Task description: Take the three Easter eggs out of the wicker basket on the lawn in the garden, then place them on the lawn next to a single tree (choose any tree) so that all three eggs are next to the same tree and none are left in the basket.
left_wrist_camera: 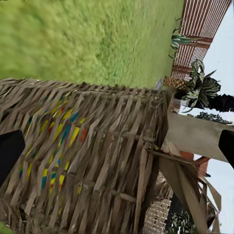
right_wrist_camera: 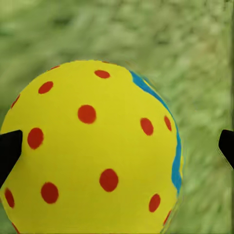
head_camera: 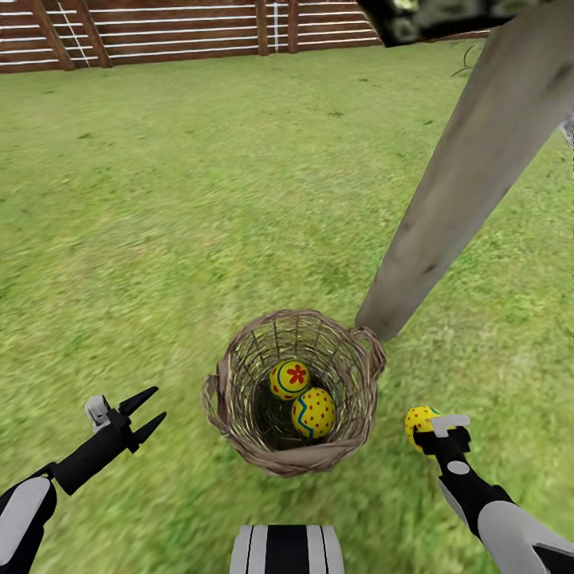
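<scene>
Basket [head_camera: 239, 375] on lawn [head_camera: 143, 223] beside tree trunk [head_camera: 470, 167], two eggs [head_camera: 289, 379] inside. Right pincer [head_camera: 426, 426] spread wide at a dotted egg [right_wrist_camera: 92, 151]; left pincer [head_camera: 146, 414] spread wide, nothing held.

- The left gripper [head_camera: 147, 412] has two black, tapering, pointed fingers [head_camera: 139, 399], with a small pale grey block at their base, toward 9 o'clock.
- Behind it runs a slim matte black forearm [head_camera: 86, 461] that widens into a white shell with a black edge at the frame's 8 o'clock corner.
- The right gripper [head_camera: 421, 428] is black and carries a short white bar across its top, with a round pale grey disc on the wrist below.
- Its arm [head_camera: 510, 534] turns into a smooth light grey casing, trimmed in black, toward 5 o'clock.
- At 6 o'clock sits the trunk [head_camera: 285, 548]: a black panel flanked by white bands and thin black stripes.
- In both wrist views the fingertips [right_wrist_camera: 9, 148] appear as plain black wedges at the edges.
</scene>
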### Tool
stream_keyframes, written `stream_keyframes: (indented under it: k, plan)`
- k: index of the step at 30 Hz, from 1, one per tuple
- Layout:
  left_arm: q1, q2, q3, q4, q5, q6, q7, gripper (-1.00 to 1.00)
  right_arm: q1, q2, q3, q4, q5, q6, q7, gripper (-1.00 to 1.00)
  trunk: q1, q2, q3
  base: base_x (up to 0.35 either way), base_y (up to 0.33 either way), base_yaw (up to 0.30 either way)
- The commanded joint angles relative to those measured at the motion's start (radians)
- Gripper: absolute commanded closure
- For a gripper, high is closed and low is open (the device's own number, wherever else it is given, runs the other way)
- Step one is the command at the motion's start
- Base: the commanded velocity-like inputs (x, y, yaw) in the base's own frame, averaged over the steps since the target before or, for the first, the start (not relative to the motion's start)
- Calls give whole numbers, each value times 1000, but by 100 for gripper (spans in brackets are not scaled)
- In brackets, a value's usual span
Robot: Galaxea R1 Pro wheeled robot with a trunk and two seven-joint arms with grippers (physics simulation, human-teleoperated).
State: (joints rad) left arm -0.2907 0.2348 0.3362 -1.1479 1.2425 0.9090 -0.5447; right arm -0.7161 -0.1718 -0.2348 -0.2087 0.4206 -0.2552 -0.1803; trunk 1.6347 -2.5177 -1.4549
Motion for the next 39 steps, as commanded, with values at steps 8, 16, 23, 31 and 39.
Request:
stream_keyframes:
  k: [8, 16, 23, 31, 39]
  plan:
    - [0, 0, 2, 1, -1, 6, -3, -100, 0, 0, -9, -24, 10, -5, -2, -100, -4, 2, 31, 0, 0, 0]
    - [-1, 8, 3, 2, -2, 7, -3, -100, -2, -4, -16, -125, 0, 165, 17, -100, -7, 4, 61, 0, 0, 0]
    - [-1, 29, 3, 1, -2, 14, -4, -100, -2, -93, -112, -355, -2, 646, 524, -100, -10, 5, 89, 0, 0, 0]
    - [-1, 35, 4, -1, 0, 73, -4, -100, -2, -179, -291, -457, -2, 717, 848, -100, -14, 7, 119, 0, 0, 0]
    - [-1, 35, 4, -1, 0, 74, -4, -100, 0, -273, -473, -555, -3, 839, 1295, -100, -18, 9, 150, 0, 0, 0]
